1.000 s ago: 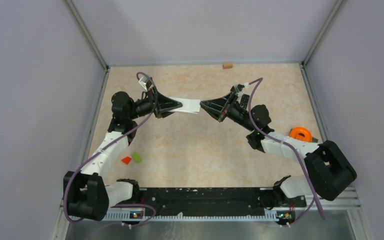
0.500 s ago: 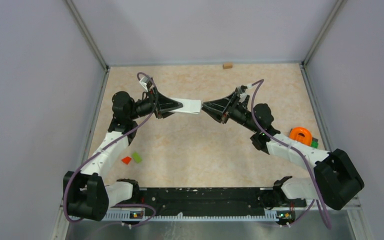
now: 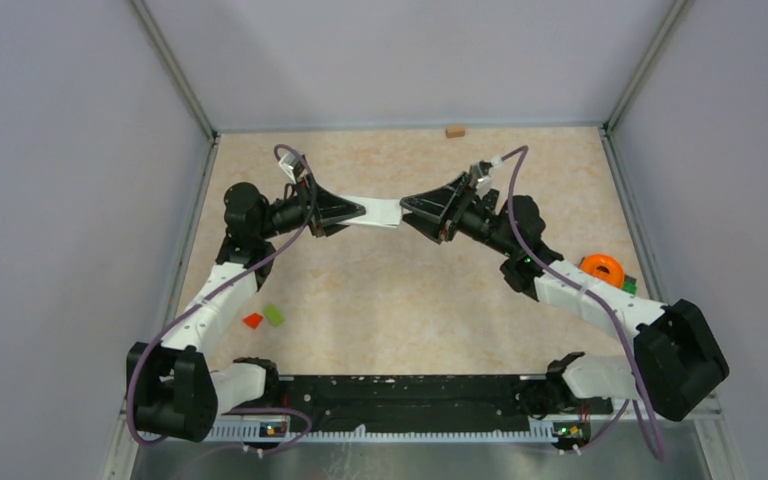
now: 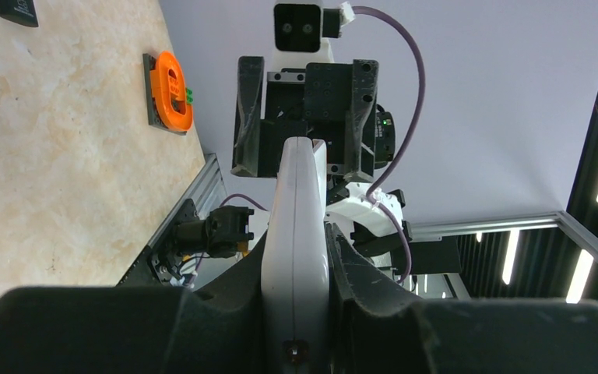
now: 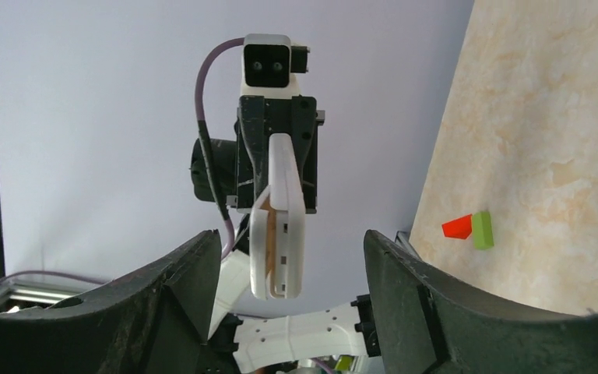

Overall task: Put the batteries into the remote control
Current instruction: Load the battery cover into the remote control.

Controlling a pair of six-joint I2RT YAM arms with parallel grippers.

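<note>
The remote hangs in mid-air above the counter. The left jaws are clamped tight on one end of it, edge-on, likely to steady it and offer its free end to the other arm. The right jaws stand wide on either side of that end, holding nothing. No batteries show, so loading looks not yet begun.

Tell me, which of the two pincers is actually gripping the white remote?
The left pincer, shut on one end of the remote. The right pincer stands wide open at the other end, clamping nothing.
</note>
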